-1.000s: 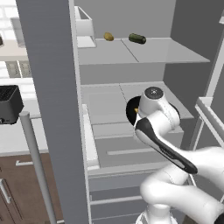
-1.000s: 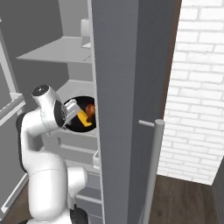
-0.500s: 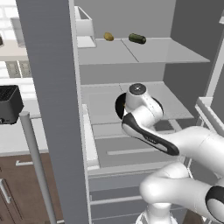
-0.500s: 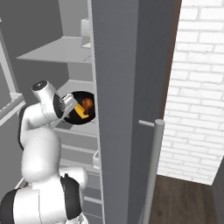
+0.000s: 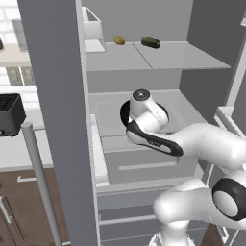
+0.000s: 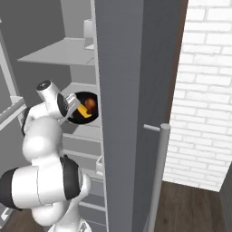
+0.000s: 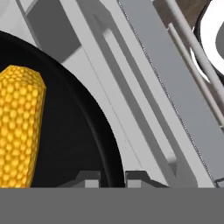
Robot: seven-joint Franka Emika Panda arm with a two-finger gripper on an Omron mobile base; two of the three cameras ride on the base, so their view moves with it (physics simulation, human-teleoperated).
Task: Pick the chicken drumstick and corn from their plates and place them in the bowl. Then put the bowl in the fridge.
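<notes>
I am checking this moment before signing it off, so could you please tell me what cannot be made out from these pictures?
- The bowl in the left base view: mostly behind the arm, its contents unseen.
- The chicken drumstick in the hand view: out of sight.
- The corn in the hand view: cut off by the left edge.
- The gripper: only its fingertips show, shut on the bowl rim.

The corn (image 7: pixel 19 127) is coloured a bright yellow-orange, dotted all over with tiny round kernels. The bowl (image 7: pixel 83 131) is rendered almost black on the inside. In the right base view an orange-brown drumstick (image 6: pixel 91 103) with a darker reddish patch is seen against that dark bowl. The fridge (image 5: pixel 57 120) is done in flat grey, with paler grey shelves (image 5: pixel 158 57). A white brick wall (image 6: pixel 204 81) is patterned with thin grey mortar lines.
</notes>
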